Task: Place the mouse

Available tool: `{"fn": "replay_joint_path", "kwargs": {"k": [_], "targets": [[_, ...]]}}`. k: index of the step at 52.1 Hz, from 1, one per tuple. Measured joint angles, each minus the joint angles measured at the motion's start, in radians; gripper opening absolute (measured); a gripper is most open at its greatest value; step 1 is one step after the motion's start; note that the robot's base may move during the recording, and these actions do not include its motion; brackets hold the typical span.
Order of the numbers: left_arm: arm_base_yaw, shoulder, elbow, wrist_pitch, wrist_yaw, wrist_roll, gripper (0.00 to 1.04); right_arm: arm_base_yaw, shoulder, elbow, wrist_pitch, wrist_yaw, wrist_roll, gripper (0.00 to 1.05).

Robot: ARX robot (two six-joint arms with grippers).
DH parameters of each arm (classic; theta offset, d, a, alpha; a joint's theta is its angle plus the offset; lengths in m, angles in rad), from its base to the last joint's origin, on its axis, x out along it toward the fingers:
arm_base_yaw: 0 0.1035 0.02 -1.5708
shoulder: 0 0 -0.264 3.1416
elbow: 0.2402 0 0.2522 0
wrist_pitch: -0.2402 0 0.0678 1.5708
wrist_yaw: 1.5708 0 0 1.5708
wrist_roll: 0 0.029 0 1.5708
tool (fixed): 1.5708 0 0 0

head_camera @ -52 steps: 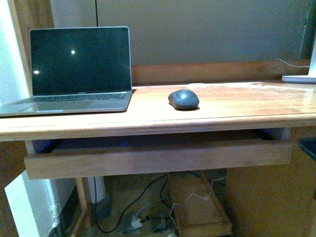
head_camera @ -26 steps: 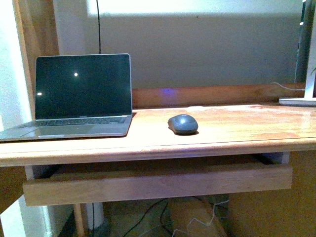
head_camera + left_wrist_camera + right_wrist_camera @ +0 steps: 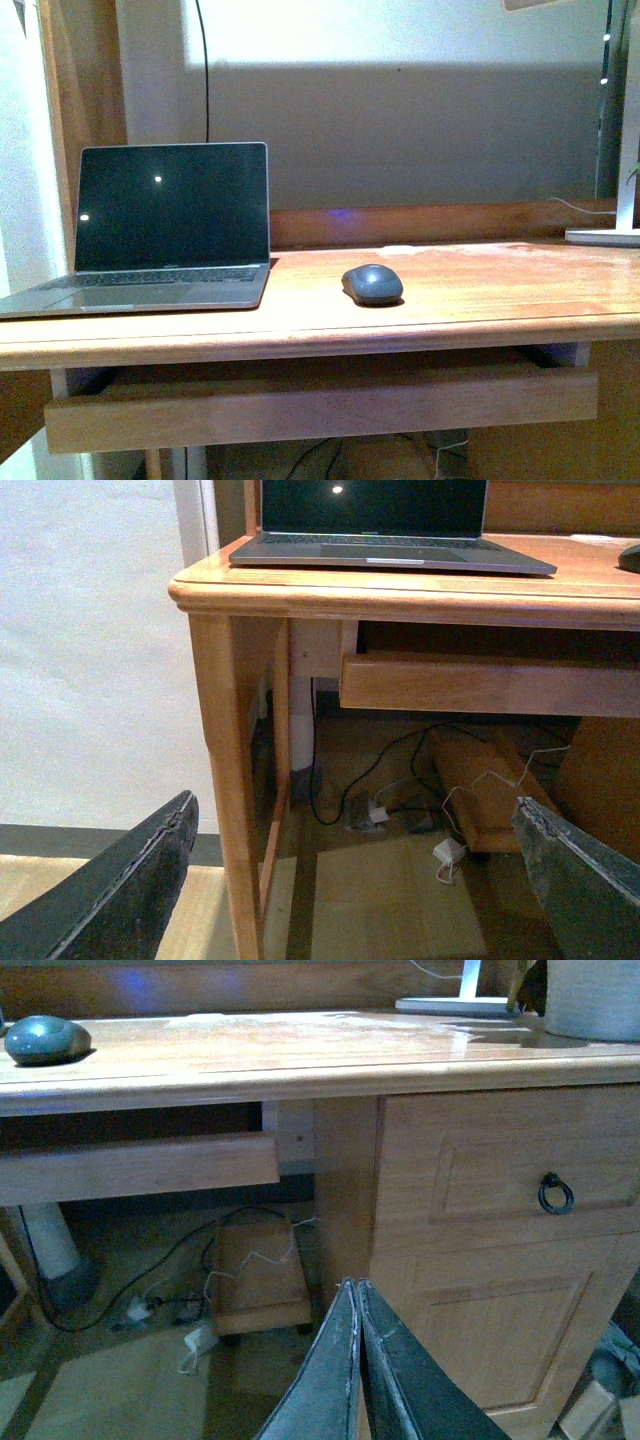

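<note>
The mouse (image 3: 372, 284) sits free on the counter (image 3: 480, 290), just right of the laptop (image 3: 165, 235). Left tool (image 3: 350, 880) gapes wide and empty, right tool (image 3: 357, 1360) pinched closed, holding nothing; any approach should come from above.

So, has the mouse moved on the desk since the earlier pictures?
No. The mouse keeps its place on the desk, right of the laptop; only the camera view shifted.

The warm brown wooden desk (image 3: 480, 285) at mid-frame has a smooth, glossy varnished top, the small dark grey oval plastic mouse (image 3: 372, 284) at its centre looks matt, and the slim grey metal laptop (image 3: 160, 235) at left carries a glossy black screen.
</note>
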State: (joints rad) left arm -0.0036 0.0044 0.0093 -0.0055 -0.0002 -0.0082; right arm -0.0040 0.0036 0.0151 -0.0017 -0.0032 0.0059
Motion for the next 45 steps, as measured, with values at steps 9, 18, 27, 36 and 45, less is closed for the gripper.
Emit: {"fn": "replay_joint_path", "kwargs": {"k": [9,18,27,36,45], "targets": [[0.000,0.000,0.000,0.000,0.000,0.000,0.97,0.000,0.000,0.000,0.000,0.000,-0.002,0.20],[0.000,0.000,0.000,0.000,0.000,0.000,0.97,0.000,0.000,0.000,0.000,0.000,-0.002,0.56],[0.000,0.000,0.000,0.000,0.000,0.000,0.97,0.000,0.000,0.000,0.000,0.000,-0.003,0.81],[0.000,0.000,0.000,0.000,0.000,0.000,0.97,0.000,0.000,0.000,0.000,0.000,-0.002,0.98],[0.000,0.000,0.000,0.000,0.000,0.000,0.97,0.000,0.000,0.000,0.000,0.000,-0.002,0.97]]}}
